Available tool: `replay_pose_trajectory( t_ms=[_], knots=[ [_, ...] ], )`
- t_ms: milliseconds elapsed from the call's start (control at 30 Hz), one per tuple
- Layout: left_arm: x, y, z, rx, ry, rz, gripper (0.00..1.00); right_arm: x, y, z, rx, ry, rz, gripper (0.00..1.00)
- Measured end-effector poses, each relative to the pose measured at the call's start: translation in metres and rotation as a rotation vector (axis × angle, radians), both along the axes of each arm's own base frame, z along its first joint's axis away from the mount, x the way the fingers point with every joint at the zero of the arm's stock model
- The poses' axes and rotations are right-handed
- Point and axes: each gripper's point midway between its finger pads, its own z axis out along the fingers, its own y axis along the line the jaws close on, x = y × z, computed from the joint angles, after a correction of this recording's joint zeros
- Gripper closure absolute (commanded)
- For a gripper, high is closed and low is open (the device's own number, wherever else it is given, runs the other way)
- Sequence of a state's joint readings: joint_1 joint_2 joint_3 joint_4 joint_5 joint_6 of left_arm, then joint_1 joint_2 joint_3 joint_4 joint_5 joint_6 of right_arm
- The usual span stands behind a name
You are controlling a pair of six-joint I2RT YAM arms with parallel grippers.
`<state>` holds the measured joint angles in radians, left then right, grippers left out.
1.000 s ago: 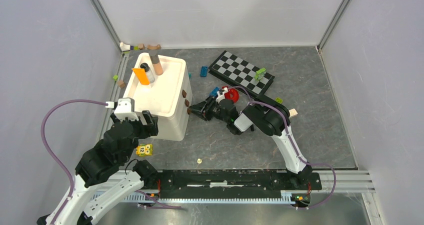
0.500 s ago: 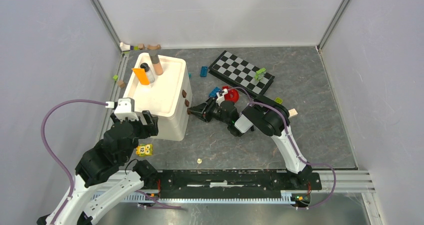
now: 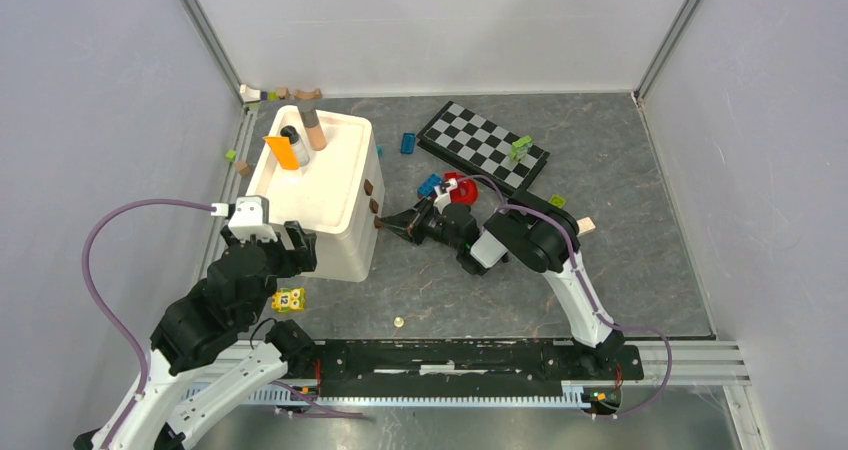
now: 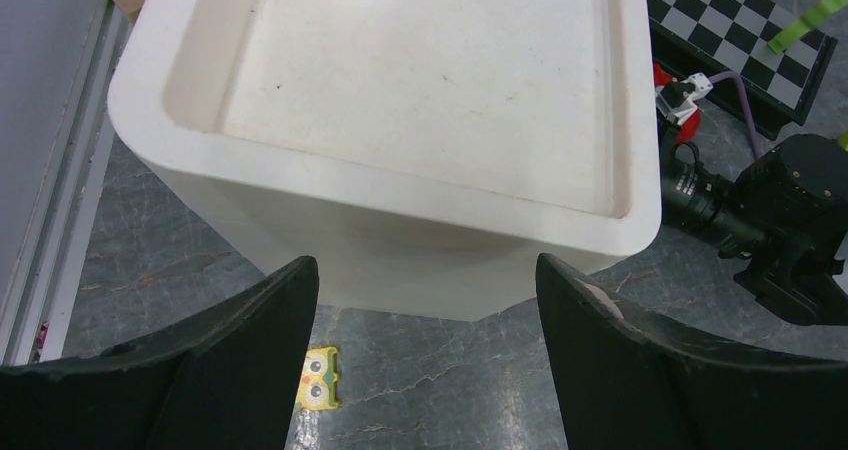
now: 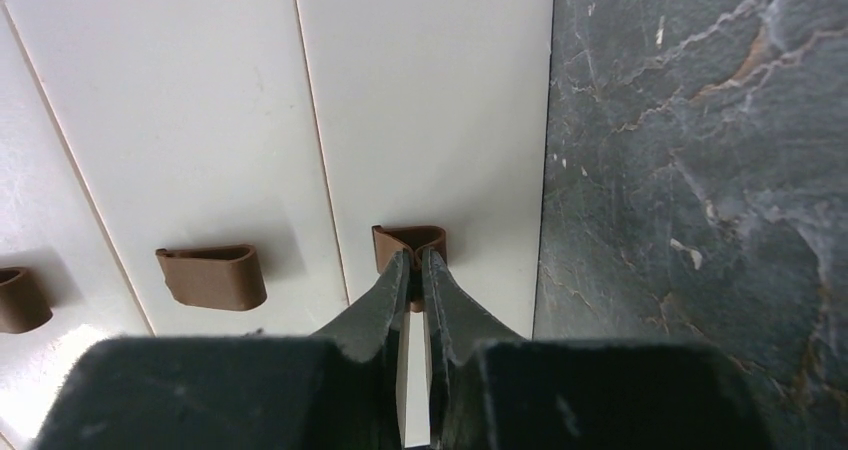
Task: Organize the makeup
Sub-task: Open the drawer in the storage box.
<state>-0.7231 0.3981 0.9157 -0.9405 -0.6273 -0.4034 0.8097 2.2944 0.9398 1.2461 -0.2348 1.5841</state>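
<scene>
A white drawer box (image 3: pixel 335 232) stands at the left with three brown handles on its right face. On its top tray stand an orange tube (image 3: pixel 281 152), a dark-capped bottle (image 3: pixel 291 136) and a brownish tube (image 3: pixel 315 130). My right gripper (image 5: pixel 415 260) is shut on the drawer handle (image 5: pixel 410 240) nearest the floor, its fingertips pinching the brown loop; from above the right gripper (image 3: pixel 387 224) sits at that same lowest handle. My left gripper (image 4: pixel 425 270) is open just in front of the box's near corner (image 4: pixel 440 270), nothing between its fingers.
Two more brown handles (image 5: pixel 212 275) sit left of the pinched one. A checkerboard (image 3: pixel 484 147), blue bricks (image 3: pixel 408 143), a red piece (image 3: pixel 462 188) and a green brick (image 3: pixel 519 149) lie behind the right arm. A yellow owl tile (image 4: pixel 318 378) lies by the left gripper.
The right gripper's jaws have closed together onto the lowest drawer handle. The left arm has not moved.
</scene>
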Motion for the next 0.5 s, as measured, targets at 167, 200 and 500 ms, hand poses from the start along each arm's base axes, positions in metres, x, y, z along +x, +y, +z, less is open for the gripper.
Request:
replay_pose_trajectory(
  t_ms=[167,200,500],
  knots=[
    [0.000,0.000,0.000,0.001,0.001,0.000,0.14,0.000,-0.012,0.004,-0.032,-0.029,-0.028,0.92],
    [0.000,0.000,0.000,0.000,0.000,0.000,0.14,0.000,-0.016,0.006,-0.051,-0.039,-0.036,0.92],
    [0.000,0.000,0.000,0.001,0.000,0.000,0.14,0.003,-0.053,0.004,-0.171,-0.080,-0.088,0.93]
  ],
)
